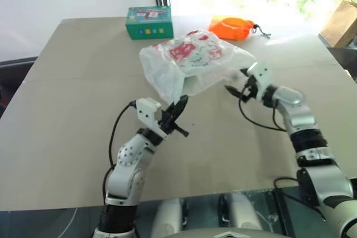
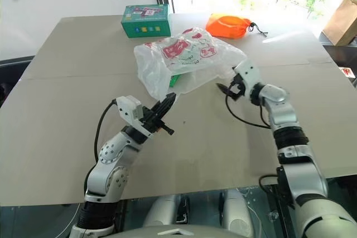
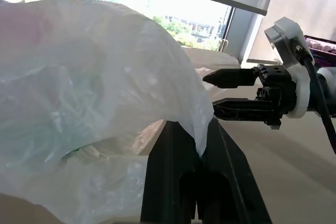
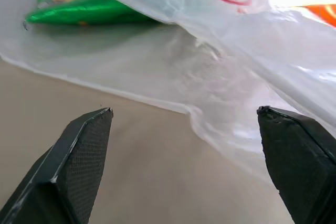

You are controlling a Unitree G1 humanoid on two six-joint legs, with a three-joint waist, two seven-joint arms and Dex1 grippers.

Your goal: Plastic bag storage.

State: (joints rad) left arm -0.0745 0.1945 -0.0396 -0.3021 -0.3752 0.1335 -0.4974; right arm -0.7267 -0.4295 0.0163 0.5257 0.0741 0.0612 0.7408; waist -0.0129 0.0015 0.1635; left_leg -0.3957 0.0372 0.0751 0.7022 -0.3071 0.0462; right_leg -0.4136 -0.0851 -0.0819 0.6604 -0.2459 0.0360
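Observation:
The plastic bag [image 1: 189, 59], thin, translucent white with red prints, stands puffed up in the middle of the table. My left gripper [image 1: 182, 103] is shut on the bag's near lower edge, and in the left wrist view its black fingers [image 3: 173, 182] pinch the film. My right gripper [image 1: 236, 85] stands open just at the bag's right side with nothing between its fingers [image 4: 86, 150]; the bag's mouth [image 4: 210, 77] lies a little ahead of it. A green chip packet [image 4: 89, 11] lies inside the bag.
A green box [image 1: 149, 22] and an orange drawstring pouch [image 1: 233, 28] sit at the far side of the beige table [image 1: 67, 110]. A brown paper bag [image 1: 341, 23] stands beyond the table's far right corner. Black cables hang from both wrists.

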